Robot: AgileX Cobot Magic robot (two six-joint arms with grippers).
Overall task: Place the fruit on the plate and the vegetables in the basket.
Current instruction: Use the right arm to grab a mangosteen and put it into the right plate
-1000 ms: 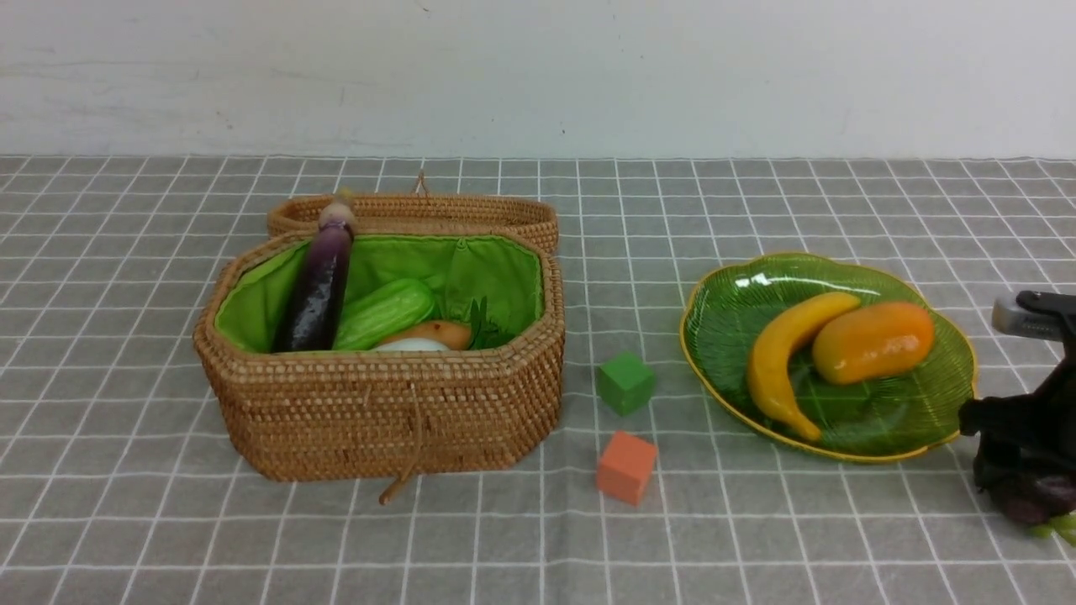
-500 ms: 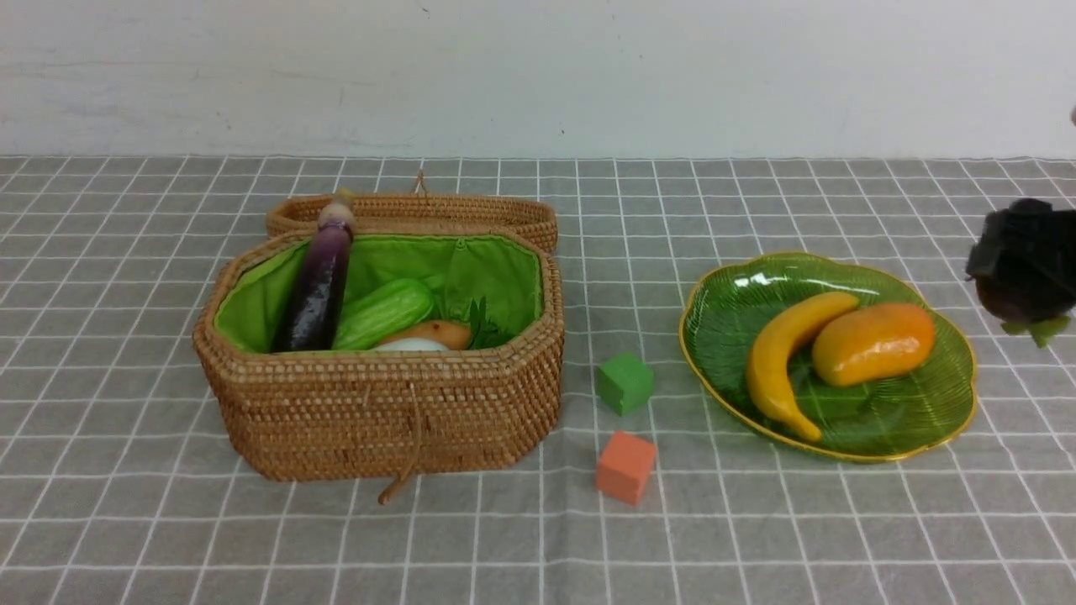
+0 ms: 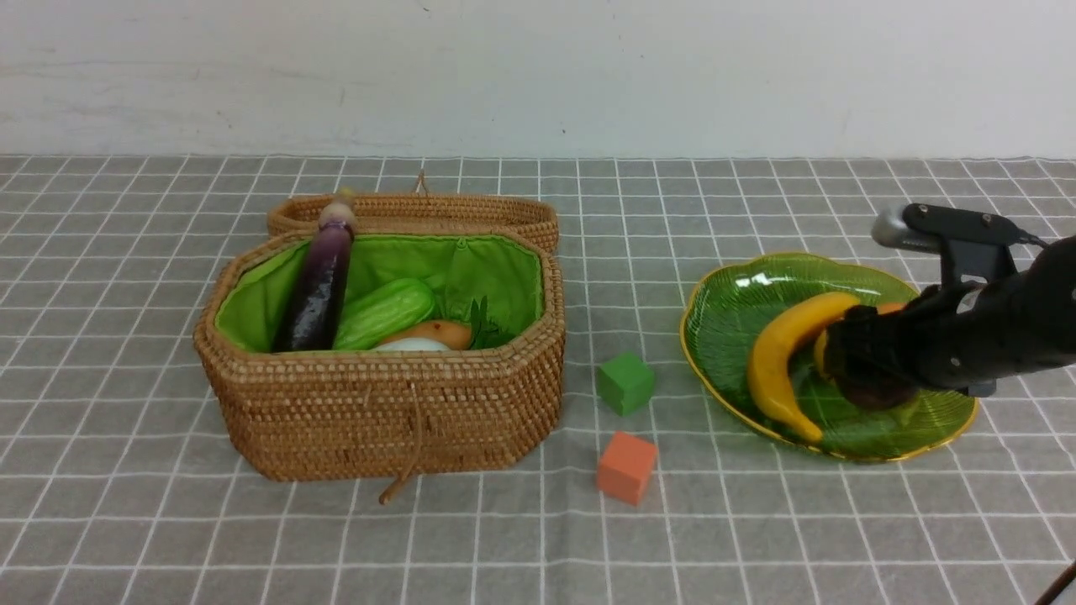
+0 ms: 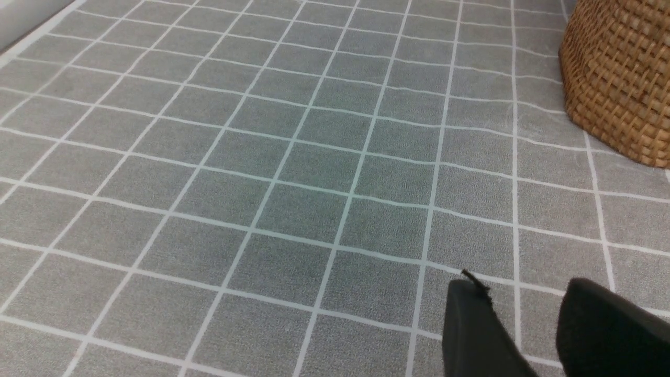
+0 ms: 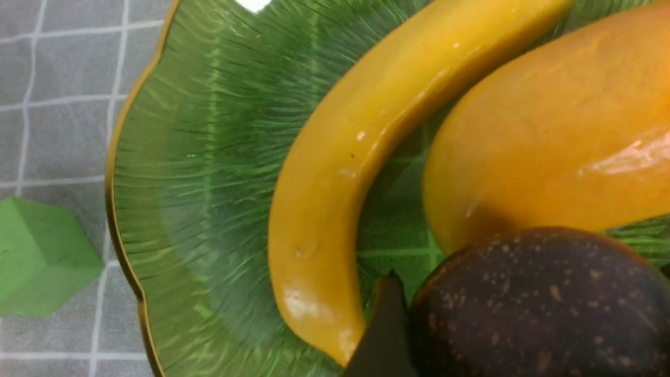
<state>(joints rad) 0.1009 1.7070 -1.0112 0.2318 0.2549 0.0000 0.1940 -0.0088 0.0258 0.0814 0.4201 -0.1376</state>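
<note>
Now: mangosteen (image 3: 878, 393) carried from desk edge to over plate (image 3: 723, 336), clamped in right pincer (image 3: 870, 370), beside banana (image 3: 777, 353), mango (image 5: 549, 157). Last fruit nearly placed. Veg seen in basket (image 3: 378, 420). Left pincer (image 4: 523, 335) parted, empty.

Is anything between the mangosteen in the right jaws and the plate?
Nothing visible does. The mangosteen is over the plate, beside the banana and mango; bare glass appears to lie beneath it, so it should set down clear.
</note>
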